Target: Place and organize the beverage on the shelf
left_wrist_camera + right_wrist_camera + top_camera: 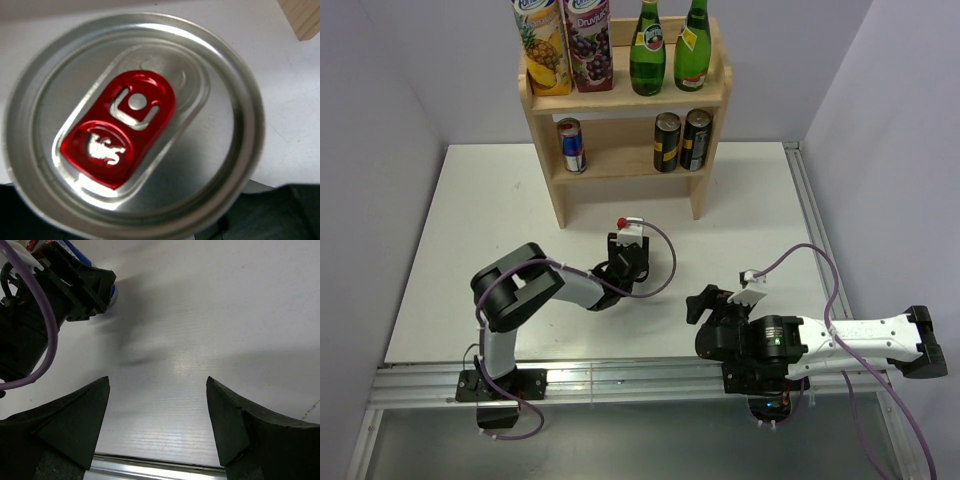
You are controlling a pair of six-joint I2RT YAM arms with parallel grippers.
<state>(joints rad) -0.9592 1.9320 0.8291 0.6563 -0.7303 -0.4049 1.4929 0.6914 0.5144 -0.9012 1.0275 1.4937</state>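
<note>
Surface: white table (470,230), matte, with faint scuffs in the wrist views. An aluminium rail (620,380) runs along the near edge, and another runs down the right side. Plain pale grey walls (380,100) enclose the table on the left, back and right.

Shelf (558,190): light wood, two tiers, at the far edge of the table near the centre, against the back wall.
- Top tier, left to right: pineapple juice carton (545,45), grape juice carton (588,45), two green glass bottles (647,50).
- Lower tier: blue-and-silver can (571,145) at the left, two dark cans (667,142) side by side at the right. All are upright.

Left gripper (626,248): on the table just in front of the shelf, clamped on an upright silver can (135,125) with a red pull tab. The can's lid fills the left wrist view, with a wooden shelf corner at upper right.

Right gripper (157,385): jaws apart, nothing between them, over bare table near the front rail. It is right of the left gripper and well apart from it.
</note>
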